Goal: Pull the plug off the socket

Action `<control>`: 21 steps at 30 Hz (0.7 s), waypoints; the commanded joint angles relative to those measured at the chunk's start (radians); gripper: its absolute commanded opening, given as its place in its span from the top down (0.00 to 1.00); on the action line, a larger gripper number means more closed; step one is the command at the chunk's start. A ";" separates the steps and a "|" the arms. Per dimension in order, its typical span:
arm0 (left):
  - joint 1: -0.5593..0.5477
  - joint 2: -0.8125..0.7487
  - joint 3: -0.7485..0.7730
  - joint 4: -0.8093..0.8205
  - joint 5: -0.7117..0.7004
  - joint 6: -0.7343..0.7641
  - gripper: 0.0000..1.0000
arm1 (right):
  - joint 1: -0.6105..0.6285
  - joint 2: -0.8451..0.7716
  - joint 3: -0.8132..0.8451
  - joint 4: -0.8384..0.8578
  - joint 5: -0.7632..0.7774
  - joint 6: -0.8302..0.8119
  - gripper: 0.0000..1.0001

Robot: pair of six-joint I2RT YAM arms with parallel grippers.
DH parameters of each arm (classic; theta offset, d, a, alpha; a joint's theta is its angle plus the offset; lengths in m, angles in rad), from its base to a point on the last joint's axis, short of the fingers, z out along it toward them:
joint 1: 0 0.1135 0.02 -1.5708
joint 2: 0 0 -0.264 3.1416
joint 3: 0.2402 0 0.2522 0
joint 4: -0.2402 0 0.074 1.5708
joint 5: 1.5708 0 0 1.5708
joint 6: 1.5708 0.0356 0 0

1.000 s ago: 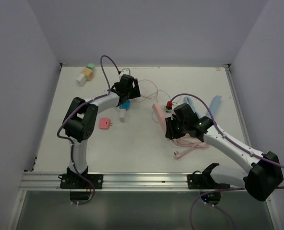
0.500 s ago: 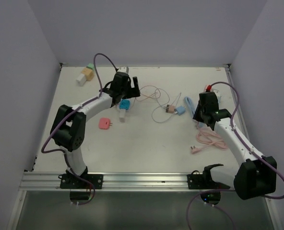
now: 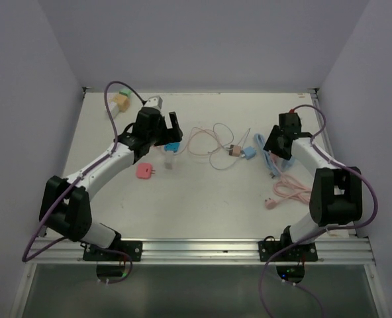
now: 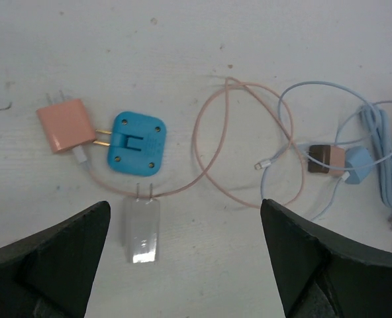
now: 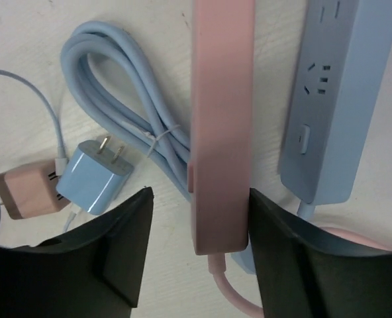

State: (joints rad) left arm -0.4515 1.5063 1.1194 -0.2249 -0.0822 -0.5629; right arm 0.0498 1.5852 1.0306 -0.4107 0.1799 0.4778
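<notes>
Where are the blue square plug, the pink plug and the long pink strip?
Blue square plastic adapter [image 4: 138, 141]: left wrist view, face centre.
Pink plastic charger plug [image 4: 67, 126]: left wrist view, body.
Long pink power strip [image 5: 220, 132]: right wrist view, mid-length.

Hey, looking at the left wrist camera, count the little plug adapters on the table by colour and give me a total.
Pink adapters: 2
Blue adapters: 2
White adapter: 1
Total: 5
</notes>
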 commanded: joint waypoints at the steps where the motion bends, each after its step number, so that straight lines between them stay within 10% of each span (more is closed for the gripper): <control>1: 0.065 -0.124 -0.102 -0.019 -0.109 -0.063 0.02 | -0.004 -0.022 0.077 0.038 -0.060 -0.011 0.36; 6: 0.152 -0.236 -0.312 -0.019 -0.241 -0.133 0.05 | -0.005 -0.112 0.095 0.003 -0.157 -0.013 0.15; 21: 0.224 -0.060 -0.432 0.067 -0.239 -0.271 0.40 | 0.044 -0.352 -0.047 0.087 -0.479 0.035 0.14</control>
State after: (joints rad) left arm -0.2310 1.3952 0.6464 -0.2222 -0.3626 -0.7944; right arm 0.0864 1.2629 1.0080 -0.3367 -0.2283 0.5053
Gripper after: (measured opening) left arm 0.613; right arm 0.862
